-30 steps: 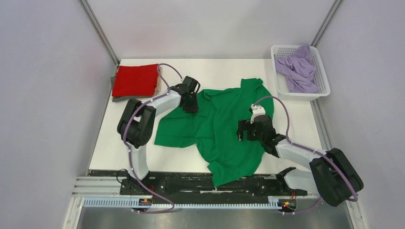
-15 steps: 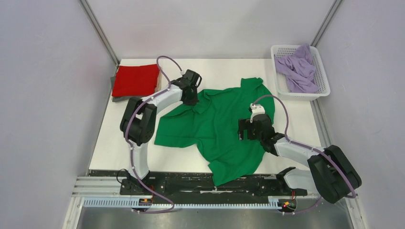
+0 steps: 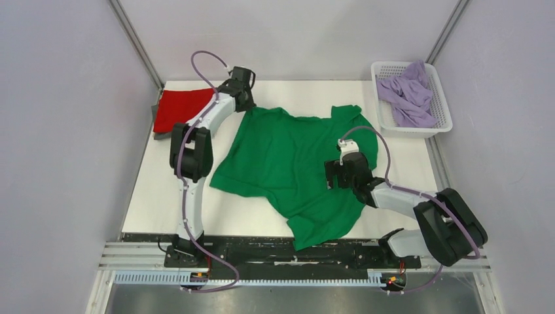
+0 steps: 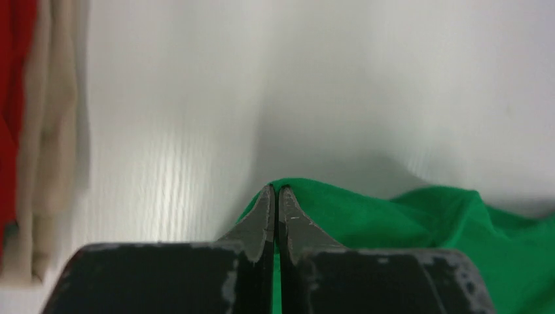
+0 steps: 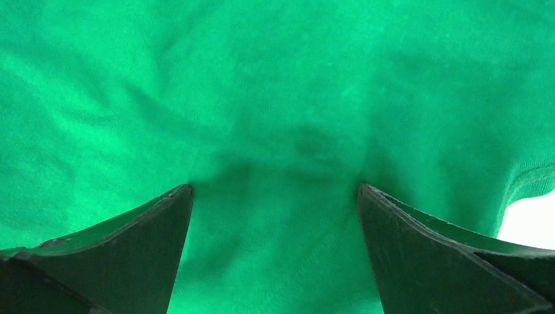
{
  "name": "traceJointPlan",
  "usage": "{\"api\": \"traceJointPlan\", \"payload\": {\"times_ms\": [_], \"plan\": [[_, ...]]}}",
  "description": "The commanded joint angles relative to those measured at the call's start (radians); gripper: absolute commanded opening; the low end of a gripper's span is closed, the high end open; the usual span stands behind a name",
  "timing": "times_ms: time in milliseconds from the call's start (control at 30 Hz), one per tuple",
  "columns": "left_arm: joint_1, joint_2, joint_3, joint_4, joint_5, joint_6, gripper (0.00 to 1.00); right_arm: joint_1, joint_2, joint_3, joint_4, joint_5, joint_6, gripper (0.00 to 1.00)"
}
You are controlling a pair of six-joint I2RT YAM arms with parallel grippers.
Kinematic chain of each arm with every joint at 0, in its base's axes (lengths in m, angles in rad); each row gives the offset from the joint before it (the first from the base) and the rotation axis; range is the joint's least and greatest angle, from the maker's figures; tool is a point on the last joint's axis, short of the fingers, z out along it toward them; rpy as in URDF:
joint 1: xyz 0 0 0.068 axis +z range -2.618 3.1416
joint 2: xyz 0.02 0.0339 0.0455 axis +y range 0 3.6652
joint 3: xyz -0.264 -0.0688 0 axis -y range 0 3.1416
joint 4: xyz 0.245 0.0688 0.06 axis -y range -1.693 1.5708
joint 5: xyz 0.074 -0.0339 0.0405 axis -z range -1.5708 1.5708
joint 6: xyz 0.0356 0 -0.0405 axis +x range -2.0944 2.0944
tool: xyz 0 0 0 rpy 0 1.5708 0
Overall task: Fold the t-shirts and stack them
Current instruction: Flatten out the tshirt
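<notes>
White table (image 3: pixel 307 91) carries the green t-shirt (image 3: pixel 288 163) in its middle. Left gripper (image 4: pixel 275 199), jaws pressed together, pinches the far edge; right gripper (image 5: pixel 275 188) hangs spread over the cloth. Pull gently outward, low, until the fabric lies flat.

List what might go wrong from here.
The left gripper pinches only the very edge of the green t-shirt; it may slip free. Its arm reaches past the folded red t-shirt and might rumple it. The shirt's near hem lies over the black rail, where it could snag.
</notes>
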Motion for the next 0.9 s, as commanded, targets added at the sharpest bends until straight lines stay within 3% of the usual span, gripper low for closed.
{"api": "traceJointPlan", "payload": {"times_ms": [0, 33, 67, 100, 133, 233, 367, 667, 767, 867], "plan": [[0.079, 0.185, 0.29, -0.008, 0.003, 0.072, 0.04, -0.003, 0.108, 0.09, -0.032, 0.076, -0.061, 0.98], [0.093, 0.247, 0.409, -0.072, 0.04, 0.073, 0.11, -0.004, 0.133, 0.122, -0.037, 0.105, -0.067, 0.98], [0.107, 0.291, 0.501, -0.117, 0.057, 0.07, 0.34, -0.003, 0.152, 0.152, -0.044, 0.13, -0.071, 0.98], [0.113, 0.326, 0.578, -0.155, 0.069, 0.075, 0.75, -0.005, 0.174, 0.175, -0.052, 0.152, -0.074, 0.98], [0.114, 0.335, 0.608, -0.167, 0.067, 0.08, 0.99, -0.008, 0.191, 0.2, -0.056, 0.166, -0.075, 0.98], [0.115, 0.253, 0.522, -0.146, 0.07, 0.088, 1.0, -0.018, 0.226, 0.247, -0.071, 0.178, -0.067, 0.98], [0.108, 0.056, 0.244, -0.047, 0.112, 0.074, 1.0, -0.021, 0.206, 0.269, -0.088, 0.17, -0.047, 0.98], [0.054, -0.329, -0.388, 0.121, 0.235, -0.049, 1.0, -0.022, -0.043, 0.114, -0.176, 0.123, 0.059, 0.98], [0.035, -0.388, -0.579, 0.225, 0.32, -0.094, 1.0, -0.022, -0.111, 0.038, -0.177, 0.059, 0.081, 0.98], [0.031, -0.402, -0.672, 0.261, 0.302, -0.113, 1.0, -0.023, -0.117, 0.005, -0.177, 0.043, 0.091, 0.98]]}}
